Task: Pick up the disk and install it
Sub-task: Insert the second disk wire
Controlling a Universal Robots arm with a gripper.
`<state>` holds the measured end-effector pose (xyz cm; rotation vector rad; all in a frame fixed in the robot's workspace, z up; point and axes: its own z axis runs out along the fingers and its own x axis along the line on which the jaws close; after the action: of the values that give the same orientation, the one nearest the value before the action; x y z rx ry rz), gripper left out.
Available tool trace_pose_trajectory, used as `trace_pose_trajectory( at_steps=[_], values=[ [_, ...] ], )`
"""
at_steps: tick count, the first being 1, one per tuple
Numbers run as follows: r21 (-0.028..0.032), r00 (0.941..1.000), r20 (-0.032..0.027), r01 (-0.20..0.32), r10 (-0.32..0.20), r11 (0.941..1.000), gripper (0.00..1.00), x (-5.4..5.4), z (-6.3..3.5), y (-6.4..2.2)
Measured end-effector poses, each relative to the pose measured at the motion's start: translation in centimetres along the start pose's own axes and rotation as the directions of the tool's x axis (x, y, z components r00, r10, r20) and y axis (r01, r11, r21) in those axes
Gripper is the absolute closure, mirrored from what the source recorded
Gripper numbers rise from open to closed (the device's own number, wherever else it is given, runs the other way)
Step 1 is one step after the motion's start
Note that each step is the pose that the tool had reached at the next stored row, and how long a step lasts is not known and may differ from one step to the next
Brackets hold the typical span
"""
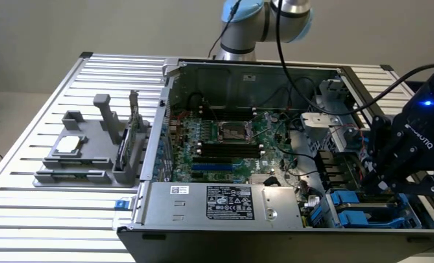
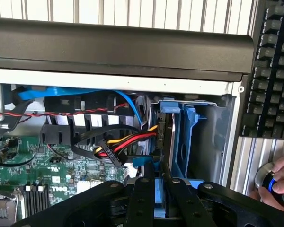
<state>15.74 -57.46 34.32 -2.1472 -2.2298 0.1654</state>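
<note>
A ribbed metal bench (image 1: 27,164) stands before a plain beige wall and carries an open computer case (image 1: 275,219) lying on its side, with a grey fixture (image 1: 85,159) beside it on the exterior view's left. Inside the case lie the motherboard (image 1: 224,145) and, along the near edge, the power supply (image 1: 224,204) with its label. The arm comes down at the exterior view's right, its end effector (image 1: 381,183) lowered into the corner where the blue drive bays (image 1: 356,211) sit. No disk rests loose on the bench or the fixture in this view.

From the wrist view, the end effector (image 2: 155,189) points into a bay (image 2: 189,137) with blue plastic walls. Its black fingers (image 2: 141,198) stand nearly closed, close together on either side of a thin dark slab edged in blue, which I take to be the disk (image 2: 164,142), seen edge-on and standing upright in the bay. A bundle of red, yellow and black cables (image 2: 125,142) ends in a plug right beside it. A keyboard (image 2: 274,66) lies outside the case, and a hand (image 2: 277,182) rests on a round blue-lit button (image 2: 270,182).

By my judgement the pick-up is done and the disk is already in the bay; whether it is fully seated cannot be told, and the fingers have not let go.
</note>
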Motion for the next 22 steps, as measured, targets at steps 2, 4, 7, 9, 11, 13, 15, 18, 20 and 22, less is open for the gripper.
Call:
trace_pose_trajectory(
  at_steps=[2,4,7,9,11,13,15,18,20,22],
  values=[
    [0.0000,1.0000,-0.0049,-0.003,0.003,1.0000,0.84,-0.10,0.02,0.00],
    [0.0000,0.9999,-0.0117,-0.008,0.008,1.0000,0.84,-0.19,0.05,0.01],
    [-0.0001,0.9996,-0.0245,-0.013,0.013,0.9999,0.84,-0.33,0.10,0.03],
    [-0.0001,0.9994,-0.0301,-0.015,0.015,0.9999,0.84,-0.46,0.12,0.05],
    [0.0000,0.9993,-0.0333,-0.018,0.018,0.9998,0.84,-0.60,0.15,0.06],
    [0.0002,0.9991,-0.0357,-0.022,0.022,0.9998,0.84,-0.67,0.18,0.07],
    [0.0002,0.9990,-0.0387,-0.024,0.024,0.9997,0.84,-0.69,0.18,0.06],
    [0.0002,0.9987,-0.0445,-0.025,0.025,0.9997,0.84,-0.76,0.22,0.06],
    [0.0002,0.9985,-0.0478,-0.026,0.026,0.9997,0.84,-0.83,0.25,0.07],
    [0.0003,0.9984,-0.0499,-0.027,0.027,0.9996,0.84,-0.91,0.26,0.09]
  ],
)
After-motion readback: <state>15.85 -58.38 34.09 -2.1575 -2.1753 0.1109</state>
